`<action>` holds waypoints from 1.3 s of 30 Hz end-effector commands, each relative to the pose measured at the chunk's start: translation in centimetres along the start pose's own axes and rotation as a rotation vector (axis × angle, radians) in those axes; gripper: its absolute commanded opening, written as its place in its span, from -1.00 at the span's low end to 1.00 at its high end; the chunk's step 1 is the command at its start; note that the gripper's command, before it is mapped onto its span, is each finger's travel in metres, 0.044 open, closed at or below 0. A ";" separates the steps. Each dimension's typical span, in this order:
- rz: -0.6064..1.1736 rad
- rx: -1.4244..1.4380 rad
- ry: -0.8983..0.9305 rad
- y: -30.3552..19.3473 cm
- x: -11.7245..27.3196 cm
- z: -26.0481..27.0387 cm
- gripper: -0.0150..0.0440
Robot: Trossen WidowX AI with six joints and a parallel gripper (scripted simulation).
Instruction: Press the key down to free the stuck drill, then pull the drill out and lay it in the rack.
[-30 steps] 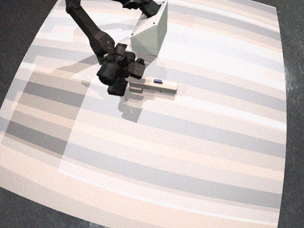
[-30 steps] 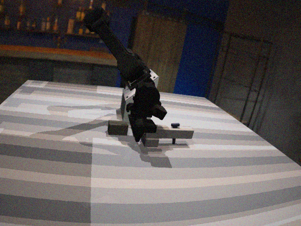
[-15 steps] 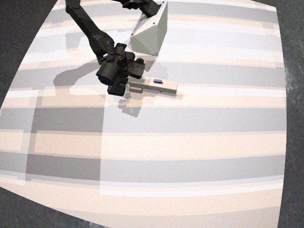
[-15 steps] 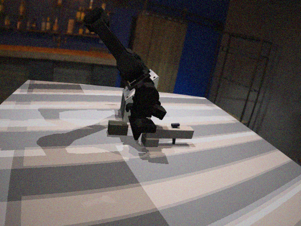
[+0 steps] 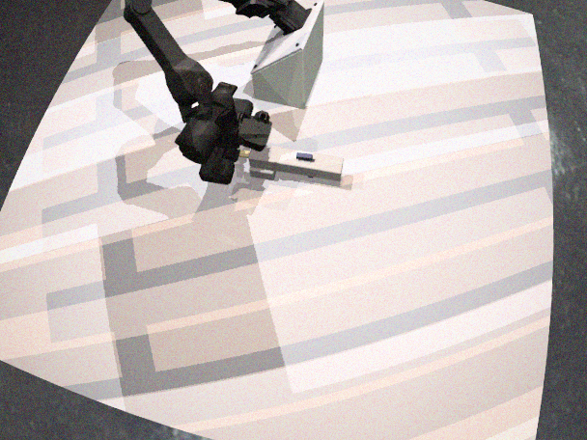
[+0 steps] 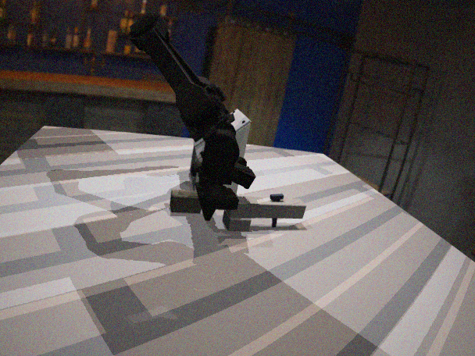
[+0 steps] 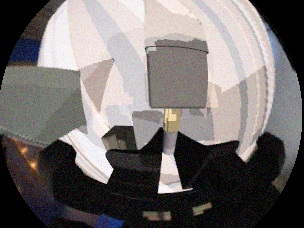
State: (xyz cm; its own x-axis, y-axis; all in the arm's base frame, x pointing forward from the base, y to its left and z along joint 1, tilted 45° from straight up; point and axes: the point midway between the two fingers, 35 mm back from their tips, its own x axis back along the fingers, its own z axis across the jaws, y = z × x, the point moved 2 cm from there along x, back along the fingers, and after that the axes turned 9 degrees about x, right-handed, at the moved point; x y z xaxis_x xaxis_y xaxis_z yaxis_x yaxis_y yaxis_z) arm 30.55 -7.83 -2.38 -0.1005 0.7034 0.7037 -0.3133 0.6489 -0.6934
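We count one dark blue key (image 5: 304, 156) (image 6: 276, 197) right of centre in the exterior view, and one robot arm (image 5: 166, 58) (image 6: 203, 101), upper left.

Cannot follow the arm (image 5: 156, 45) (image 6: 172, 70) past the overhead picture's top, toward the bench's (image 5: 410, 338) (image 6: 273, 320) (image 7: 225, 30) far edge. In exterior, can't see what is directly behind the gripper (image 5: 237, 161) (image 6: 208, 215) (image 7: 166, 129).
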 end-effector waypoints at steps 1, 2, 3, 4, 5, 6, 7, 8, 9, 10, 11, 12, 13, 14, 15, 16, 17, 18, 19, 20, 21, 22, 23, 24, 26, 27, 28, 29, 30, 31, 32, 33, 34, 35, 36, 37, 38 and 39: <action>0.005 0.000 -0.003 -0.7 0.2 0.0 -0.49; 0.005 0.000 -0.003 -0.8 0.2 0.0 -0.49; 0.005 0.000 -0.003 -0.9 0.2 0.0 -0.49; 0.005 0.000 -0.003 -1.0 0.2 0.1 -0.49; 0.005 0.000 -0.003 -1.2 0.2 0.1 -0.49; 0.005 0.000 -0.003 -1.3 0.2 0.1 -0.49; 0.005 0.000 -0.003 -1.5 0.2 0.1 -0.49; 0.005 0.000 -0.003 -1.6 0.2 0.1 -0.49; 0.005 0.000 -0.003 -1.8 0.2 0.2 -0.49; 0.005 0.000 -0.003 -2.0 0.2 0.2 -0.49; 0.006 0.000 -0.003 -2.2 0.2 0.2 -0.49; 0.006 0.000 -0.003 -2.3 0.2 0.2 -0.49; 0.006 0.000 -0.003 -2.3 0.2 0.2 -0.49; 0.006 0.000 -0.003 -2.4 0.2 0.3 -0.49; 0.006 0.000 -0.003 -2.6 0.2 0.3 -0.49; 0.006 -0.002 0.002 -2.2 0.1 0.3 -0.40; 0.006 -0.002 0.002 -2.2 0.1 0.3 -0.31; 0.006 -0.002 0.002 -2.2 0.1 0.3 -0.22; 0.006 -0.002 0.002 -2.2 0.1 0.3 -0.14; 0.006 -0.002 0.002 -2.2 0.1 0.3 -0.05; 0.006 -0.002 0.002 -2.2 0.1 0.3 0.04; 0.006 -0.002 0.002 -2.2 0.1 0.3 0.13; 0.006 -0.002 0.002 -2.2 0.1 0.3 0.22; 0.006 -0.002 0.002 -2.2 0.1 0.3 0.31; 0.006 -0.002 0.002 -2.1 0.1 0.3 0.49; 0.006 -0.001 0.001 -2.1 0.1 0.3 0.58; 0.006 -0.001 0.000 -2.1 0.0 0.3 0.67; 0.005 -0.001 0.000 -2.0 0.0 0.3 0.75; 0.005 0.000 -0.001 -1.9 0.0 0.3 0.84; 0.005 0.000 -0.002 -1.8 -0.1 0.3 0.93; 0.005 0.000 -0.002 -1.8 -0.1 0.3 1.00; 0.005 0.000 -0.002 -1.8 -0.1 0.3 1.00; 0.005 0.000 -0.002 -1.7 -0.1 0.2 1.00; 0.005 0.000 -0.002 -1.7 -0.1 0.2 1.00; 0.005 0.000 -0.002 -1.6 -0.2 0.2 1.00; 0.005 0.000 -0.002 -1.6 -0.2 0.2 1.00; 0.005 0.000 -0.002 -1.5 -0.2 0.2 1.00; 0.005 0.000 -0.002 -1.5 -0.2 0.2 1.00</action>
State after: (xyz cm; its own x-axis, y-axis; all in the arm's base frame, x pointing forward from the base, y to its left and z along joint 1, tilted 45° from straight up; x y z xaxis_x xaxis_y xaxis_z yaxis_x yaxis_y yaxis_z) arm 30.89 -9.11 -1.26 -0.1050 0.7075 0.6988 -0.3139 0.6432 -0.6984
